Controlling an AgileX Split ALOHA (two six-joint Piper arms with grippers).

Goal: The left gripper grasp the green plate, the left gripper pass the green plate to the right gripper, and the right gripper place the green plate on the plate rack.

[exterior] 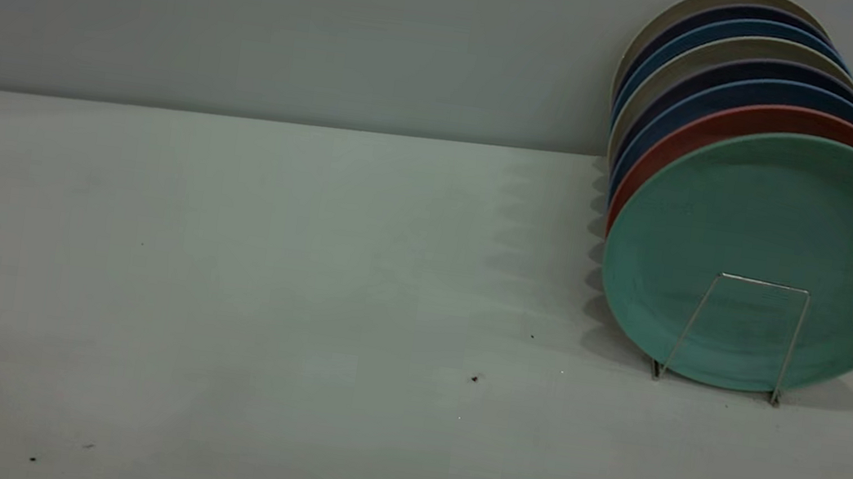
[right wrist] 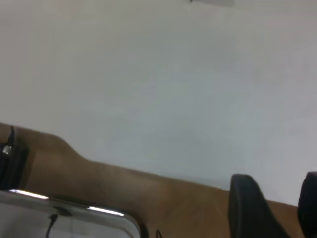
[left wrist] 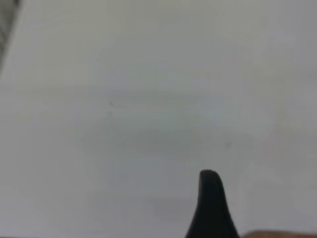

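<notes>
While the exterior view shows neither arm, it has the green plate (exterior: pixel 771 252) upright at the front of a full rack (exterior: pixel 743 335), against a salmon plate (exterior: pixel 704 132), at the desk's (exterior: pixel 222 287) right side; wide bare desk lies leftward. Left wrist view gives one finger (left wrist: pixel 212 208) of the left end effector over pale surface, spread not readable. Right wrist view shows the right end effector (right wrist: pixel 277 208) with fingers apart over a brown edge (right wrist: pixel 124 193).
</notes>
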